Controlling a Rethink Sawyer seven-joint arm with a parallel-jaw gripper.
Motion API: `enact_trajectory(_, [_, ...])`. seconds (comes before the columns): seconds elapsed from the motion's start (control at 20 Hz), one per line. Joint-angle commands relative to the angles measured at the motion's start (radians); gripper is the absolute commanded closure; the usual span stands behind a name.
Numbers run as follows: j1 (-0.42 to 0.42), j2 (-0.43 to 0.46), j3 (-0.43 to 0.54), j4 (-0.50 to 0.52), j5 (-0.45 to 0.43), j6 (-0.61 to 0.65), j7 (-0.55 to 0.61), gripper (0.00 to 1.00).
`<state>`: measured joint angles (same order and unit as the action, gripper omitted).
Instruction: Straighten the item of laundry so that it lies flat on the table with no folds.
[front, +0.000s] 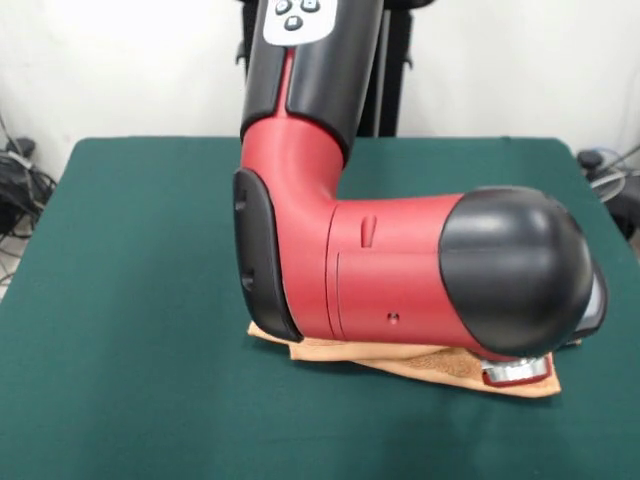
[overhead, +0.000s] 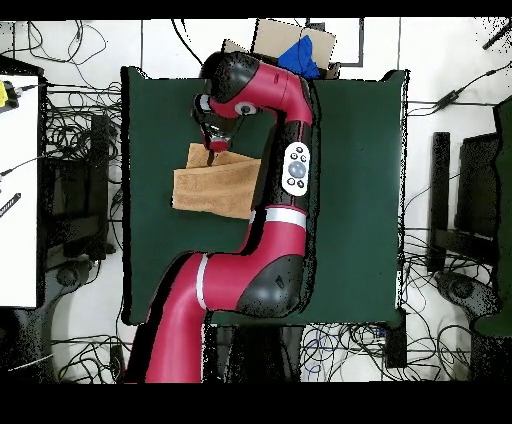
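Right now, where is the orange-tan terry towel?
In the overhead view the orange-tan terry towel lies on the dark green table, left of centre, directly under the gripper and beside the red arm.

Arm (overhead: 262, 240) reaches out from its base across the table (overhead: 360, 200), elbow bent, then the forearm doubles sideways toward the table's far edge. Front view: red link drops from above, turns at a black-capped joint, ends in a big black wrist cap (front: 515, 270) low over the surface. Gripper (overhead: 214, 146) points straight down below the wrist, tip at the laundry (overhead: 215, 185) near its far edge. Finger state unreadable.
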<state>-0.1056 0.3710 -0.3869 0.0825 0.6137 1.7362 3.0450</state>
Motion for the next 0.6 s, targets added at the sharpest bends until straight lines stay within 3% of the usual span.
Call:
enact_trajectory(0.05, [0.019, 0.018, -0.014, 0.119, 0.019, -0.137, 0.105, 0.0])
enact_trajectory(0.6, [0.027, 0.026, 0.045, 0.17, -0.017, -0.22, 0.067, 0.0])
